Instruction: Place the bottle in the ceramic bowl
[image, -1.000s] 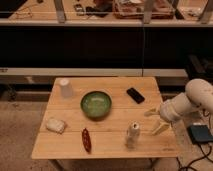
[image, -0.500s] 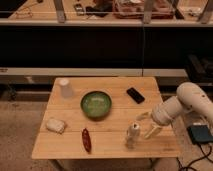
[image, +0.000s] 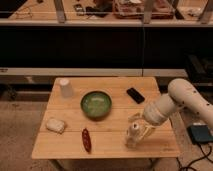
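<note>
Bottle (image: 131, 136) stands partly hidden by the hand (image: 140, 128) beside it.

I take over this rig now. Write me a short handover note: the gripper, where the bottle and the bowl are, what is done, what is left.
Gripper: low at the bottle, reaching in from the right; it does not grip yet.
Bottle: upright on the table, near the front right.
Ceramic bowl: mid-table, left of the bottle and further back; nothing seen inside.
Done: the reach to the bottle.
Left: secure the grasp, lift, carry to the bowl, set the bottle inside.
</note>
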